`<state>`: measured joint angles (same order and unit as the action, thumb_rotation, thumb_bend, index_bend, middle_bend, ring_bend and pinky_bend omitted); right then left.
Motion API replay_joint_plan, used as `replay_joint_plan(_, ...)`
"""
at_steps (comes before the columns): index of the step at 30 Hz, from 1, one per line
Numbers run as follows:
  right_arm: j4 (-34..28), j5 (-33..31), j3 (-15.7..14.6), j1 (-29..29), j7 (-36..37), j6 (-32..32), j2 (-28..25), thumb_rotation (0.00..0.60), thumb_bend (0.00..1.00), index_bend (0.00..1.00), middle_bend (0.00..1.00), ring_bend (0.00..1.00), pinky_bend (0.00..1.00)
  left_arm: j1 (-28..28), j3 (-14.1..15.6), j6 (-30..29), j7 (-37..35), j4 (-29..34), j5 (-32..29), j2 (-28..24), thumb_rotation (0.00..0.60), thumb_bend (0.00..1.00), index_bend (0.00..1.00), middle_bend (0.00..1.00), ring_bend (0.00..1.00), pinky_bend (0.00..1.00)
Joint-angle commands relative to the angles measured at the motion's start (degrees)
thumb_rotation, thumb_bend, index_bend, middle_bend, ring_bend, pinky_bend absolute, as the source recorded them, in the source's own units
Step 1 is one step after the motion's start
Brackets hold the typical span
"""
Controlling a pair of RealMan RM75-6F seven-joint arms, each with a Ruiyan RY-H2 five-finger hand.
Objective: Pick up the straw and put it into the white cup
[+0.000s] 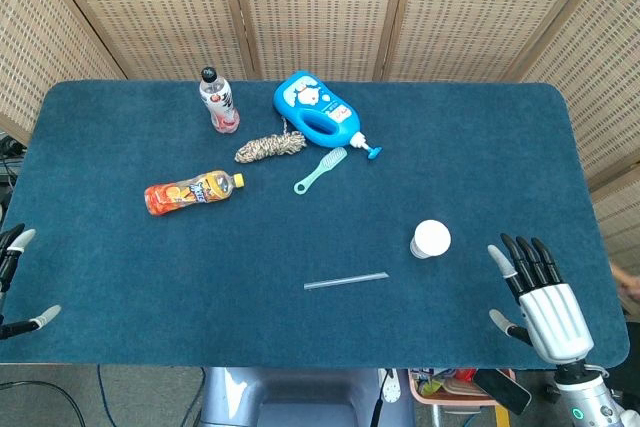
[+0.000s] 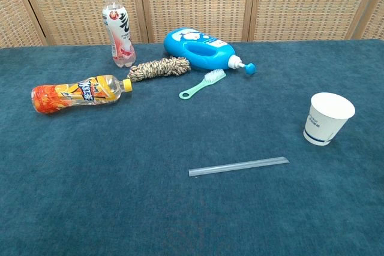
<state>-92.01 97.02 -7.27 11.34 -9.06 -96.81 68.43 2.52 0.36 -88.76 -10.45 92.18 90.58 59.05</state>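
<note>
Lying flat just left of the white cup (image 1: 430, 239), the straw (image 1: 346, 280) needed a low fingertip pinch; the right hand (image 1: 540, 299) hovered empty, fingers spread, while the left hand (image 1: 14, 282) hovered open and empty too.

Toward the far edge of the blue counter (image 1: 120, 327): an upright pink drink bottle (image 1: 219, 101), a blue detergent bottle (image 1: 315, 114) lying down, a coiled rope (image 1: 270, 146), a teal brush (image 1: 320, 170), and an orange drink bottle (image 1: 192, 192) on its side.

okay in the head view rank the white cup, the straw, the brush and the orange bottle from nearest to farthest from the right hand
From the right hand:
1. White cup, just up and left of it.
2. Straw, lying flat near the table's front middle.
3. Brush, toward the back middle.
4. Orange bottle, on its side far left.
</note>
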Motion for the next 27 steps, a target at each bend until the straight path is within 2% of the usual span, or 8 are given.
replay_joint_plan(1, 0.1, 0.53, 0.25, -0.27, 0.05, 0.32, -0.06, 0.6, 0.0, 0.0, 0.0, 0.0, 0.0, -0.04, -0.01, -0.02, 0.05, 0.02, -0.03, 0.0, 0.6, 0.1, 0.0, 0.0, 0.0, 0.0)
replay_joint_plan(5, -0.65, 3.16, 0.18, 0.62, 1.41, 2.4, 0.09, 0.6, 0.0, 0.0, 0.0, 0.0, 0.0, -0.12, -0.04, -0.1, -0.17, 0.13, -0.05, -0.06, 0.6, 0.1, 0.0, 0.0, 0.0, 0.0)
replay_joint_plan(9, -2.45, 7.32, 1.2, 5.91, 3.84, 8.72, 0.0, 0.6, 0.0, 0.02, 0.0, 0.0, 0.0, -0.01, -0.03, 0.13, 0.11, 0.13, 0.0, 0.04, 0.6, 0.1, 0.0, 0.0, 0.0, 0.0)
replay_joint_plan(15, -10.91, 6.92, 5.22, 15.06, 3.74, 21.78, -1.39, 0.6, 0.01, 0.18, 0.0, 0.0, 0.0, 0.27, -0.32, 0.94, 0.74, 0.31, -0.81, 0.0, 0.6, 0.1, 0.0, 0.0, 0.0, 0.0)
replay_joint_plan(19, -16.74, -0.31, 9.44, 20.36, -0.21, 32.06, 0.07, 0.6, 0.1, 0.28, 0.0, 0.0, 0.0, 0.38, -0.41, 1.52, 0.96, 0.3, -1.42, -0.05, 0.6, 0.1, 0.0, 0.0, 0.0, 0.0)
replay_joint_plan(22, -18.77, -9.55, 12.86, 24.28, -4.3, 39.82, 3.43, 0.6, 0.16, 0.36, 0.0, 0.0, 0.0, 0.58, -0.53, 1.9, 0.86, 0.45, -1.62, -0.25, 0.6, 0.1, 0.0, 0.0, 0.0, 0.0)
replay_joint_plan(24, -18.85, -16.39, 14.74, 26.64, -7.59, 43.6, 6.48, 0.6, 0.2, 0.4, 0.0, 0.0, 0.0, 0.58, -0.5, 1.94, 0.59, 0.38, -1.58, -0.35, 0.6, 0.1, 0.0, 0.0, 0.0, 0.0)
replay_joint_plan(27, -15.08, -28.1, 17.22, 30.94, -14.55, 47.12, 13.98, 0.6, 0.27, 0.44, 0.0, 0.0, 0.0, 0.74, -0.62, 2.33, -0.25, 0.16, -1.87, -0.58, 0.6, 0.1, 0.0, 0.0, 0.0, 0.0)
